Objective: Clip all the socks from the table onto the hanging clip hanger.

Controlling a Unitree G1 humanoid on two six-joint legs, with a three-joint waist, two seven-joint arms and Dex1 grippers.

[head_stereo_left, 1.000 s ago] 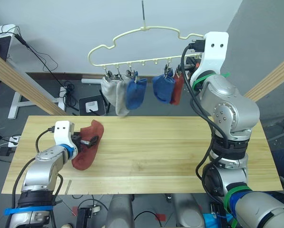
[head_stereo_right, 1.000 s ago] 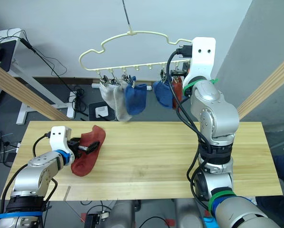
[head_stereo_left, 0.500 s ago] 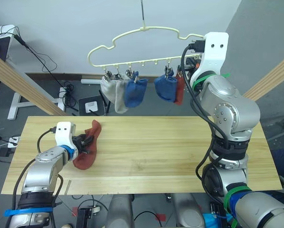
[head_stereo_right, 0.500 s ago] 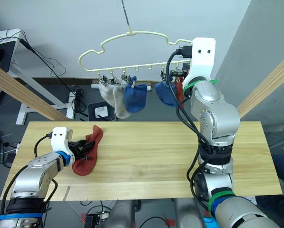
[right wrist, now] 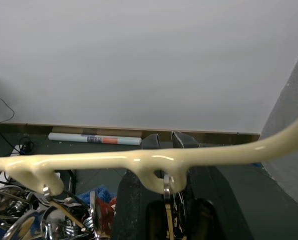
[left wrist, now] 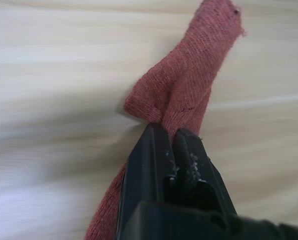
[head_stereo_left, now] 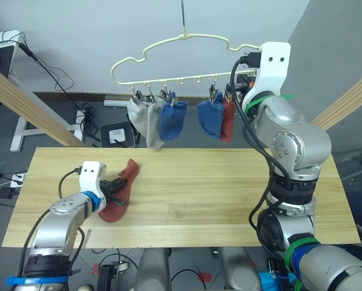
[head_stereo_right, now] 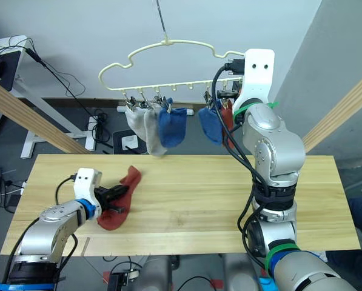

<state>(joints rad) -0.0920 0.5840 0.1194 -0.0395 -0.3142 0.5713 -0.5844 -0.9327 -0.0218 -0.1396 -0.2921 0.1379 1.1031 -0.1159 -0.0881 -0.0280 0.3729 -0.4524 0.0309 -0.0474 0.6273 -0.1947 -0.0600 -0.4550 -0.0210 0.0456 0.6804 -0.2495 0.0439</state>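
The rust-red sock on the table (head_stereo_left: 121, 193) is pinched in your left gripper (left wrist: 169, 139), and the wrist view shows it well: the two black fingers (left wrist: 151, 150) are pressed together on a raised fold of knit near the sock's middle. From that pinch one end of the sock stretches out flat across the wood, and the other runs back under the gripper. In the head view the sock lies on the left part of the table (head_stereo_left: 229, 194), with its far end pointing toward the table's far edge.

Your right gripper (right wrist: 163, 142) is up at the clip hanger (head_stereo_left: 174, 45). Its fingers stand close on either side of the pale yellow bar, right behind one of the small silver clips (right wrist: 166, 187), but you cannot tell if they actually squeeze anything.

Moving outward, the hanger hangs by its thin hook above the table's far edge. Five socks are clipped along its lower row: two light grey socks (head_stereo_left: 144, 121) at the left, a blue sock (head_stereo_left: 171, 118) touching them, then a gap of bare clips, then a second blue sock (head_stereo_left: 211, 118) with a rust-red sock (head_stereo_left: 227, 118) just beside it, next to your right arm. Thick wooden poles (head_stereo_left: 29, 103) slant past the table on both sides.
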